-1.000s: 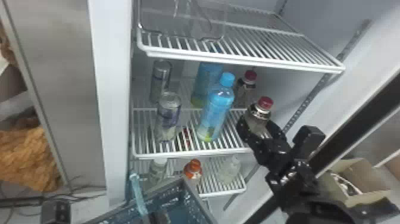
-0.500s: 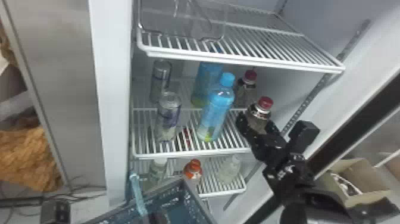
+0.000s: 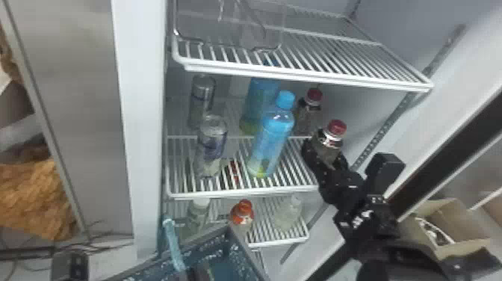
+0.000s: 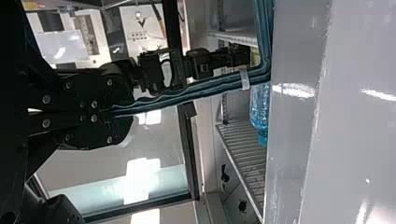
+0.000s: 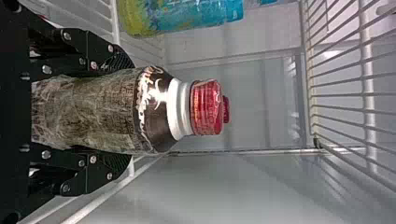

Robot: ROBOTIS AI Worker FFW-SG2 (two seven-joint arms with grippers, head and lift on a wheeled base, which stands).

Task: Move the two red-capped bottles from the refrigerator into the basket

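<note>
Red-capped bottles (image 3: 328, 146) at refrigerator shelf (image 3: 239, 193)

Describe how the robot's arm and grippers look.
The right arm is black, with blocky and rounded segments and small white markings. The left gripper and right gripper look alike: black fingers with round, silver-coloured screw heads and finely ridged surfaces toward the tips.

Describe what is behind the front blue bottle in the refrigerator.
A second blue bottle and, to its right, a red-capped bottle. The front blue bottle hides part of the second one's lower right side.
</note>
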